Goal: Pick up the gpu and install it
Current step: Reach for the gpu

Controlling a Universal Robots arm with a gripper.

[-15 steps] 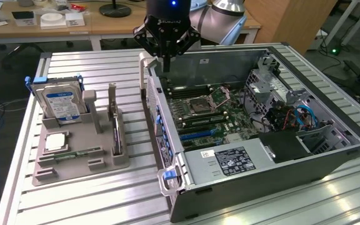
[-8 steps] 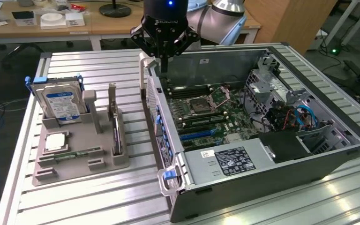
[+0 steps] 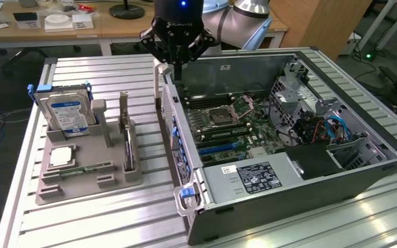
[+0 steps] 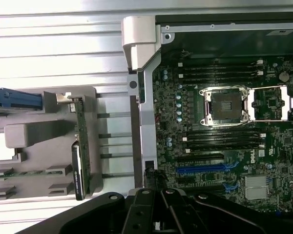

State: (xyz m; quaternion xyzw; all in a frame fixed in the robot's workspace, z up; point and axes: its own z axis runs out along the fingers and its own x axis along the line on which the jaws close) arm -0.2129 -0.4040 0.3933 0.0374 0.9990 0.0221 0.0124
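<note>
Well apart from the closed, empty jaws, the gpu [image 3: 126, 138] stands upright in a grey holder [image 3: 54, 194].

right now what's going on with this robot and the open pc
A single robot arm holds its end effector shut and empty above the edge of the open computer case, on the side facing the grey holder tray. The gpu stands on edge in that tray, not yet picked up, with the hard drive upright beside it.
</note>
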